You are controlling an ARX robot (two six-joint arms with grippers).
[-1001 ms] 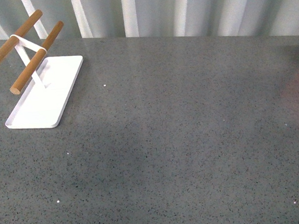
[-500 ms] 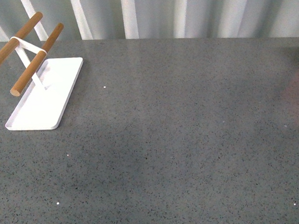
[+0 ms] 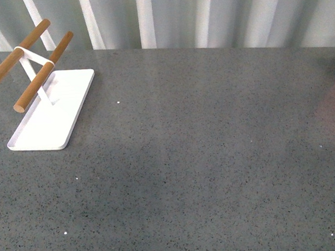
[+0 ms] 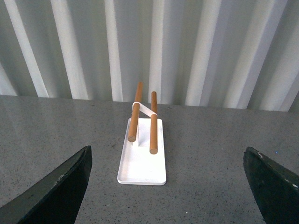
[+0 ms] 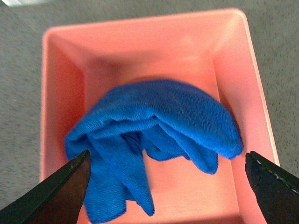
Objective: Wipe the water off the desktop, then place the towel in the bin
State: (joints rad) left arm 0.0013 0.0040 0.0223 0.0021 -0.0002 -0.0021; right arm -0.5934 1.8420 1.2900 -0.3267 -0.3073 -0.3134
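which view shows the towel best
The right wrist view: the towel lies crumpled inside the bin, seen from above between the open right claw. The front view shows only the bin's edge; the left wrist view shows neither.

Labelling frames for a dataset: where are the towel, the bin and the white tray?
towel [image 5: 159, 116], right wrist view, top fold.
bin [image 5: 56, 84], right wrist view, inner side wall.
white tray [image 4: 142, 170], left wrist view, bare base.

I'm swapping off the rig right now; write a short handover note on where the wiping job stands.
Left tool: open, empty, facing the white tray.
Right tool: open, empty, above the bin.
Towel: crumpled inside the bin, released.
Desktop: no water visible in the front view.
Done: towel binned; wiping apparently done.
Left: probably only retracting the arms.
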